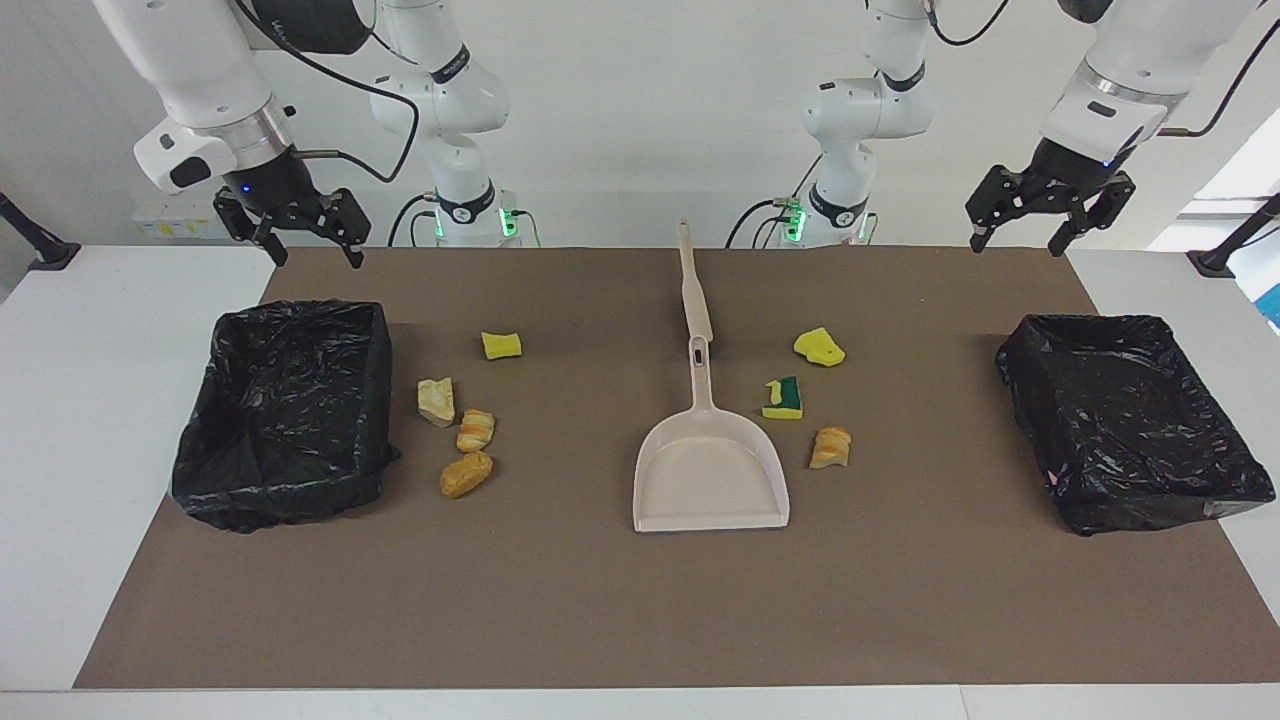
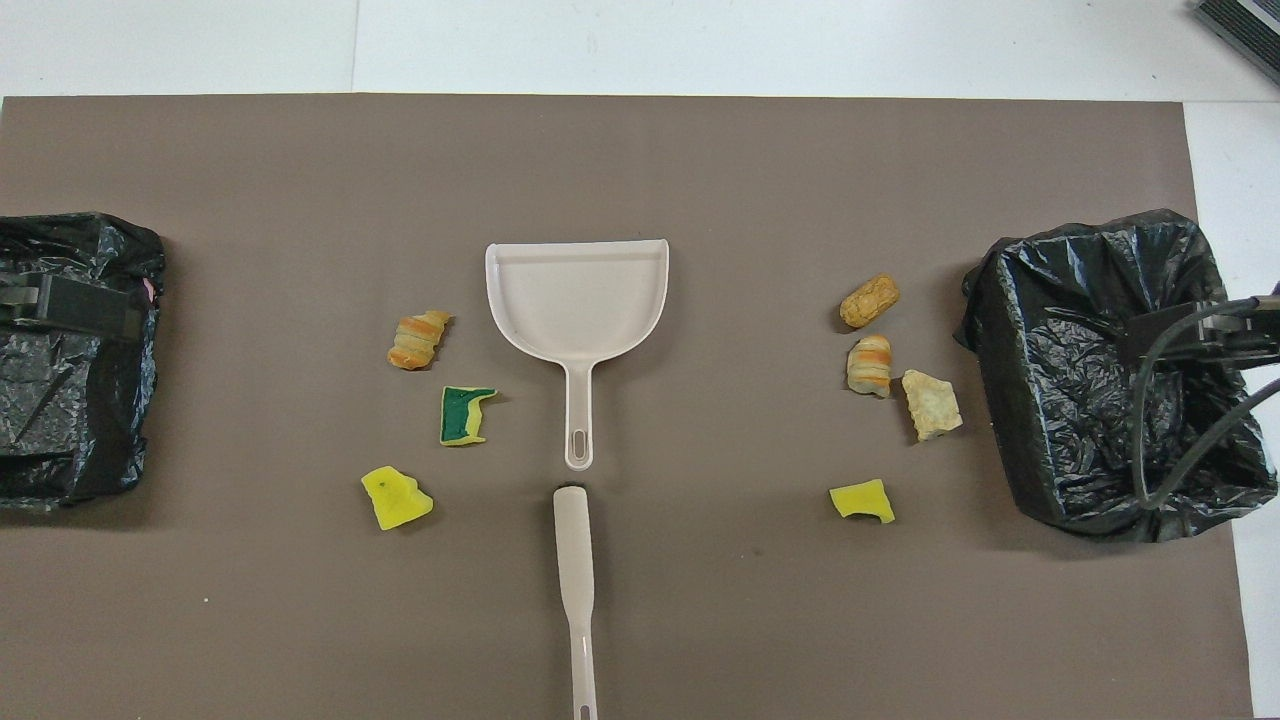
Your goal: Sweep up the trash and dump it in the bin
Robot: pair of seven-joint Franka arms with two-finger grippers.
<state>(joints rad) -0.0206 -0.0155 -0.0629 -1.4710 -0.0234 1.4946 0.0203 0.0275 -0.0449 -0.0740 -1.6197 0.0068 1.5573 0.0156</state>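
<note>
Trash (image 2: 868,364) light, soft, rolls easily; sweep, don't pinch. Grip brush (image 2: 574,560) mid-handle, 6 o'clock of dustpan (image 2: 577,300). Both jaws wide, empty.

— What sort of place is this?
— A robotics lab. Two white robot arms (image 1: 455,110) are bolted at the edge of a plain white table (image 1: 90,420) against a bare white wall.
— Anything else that shows it?
— Loose black cables (image 1: 360,85) trail from the arms, and a brown mat (image 1: 600,600) covers the tabletop as a staged work area.
</note>
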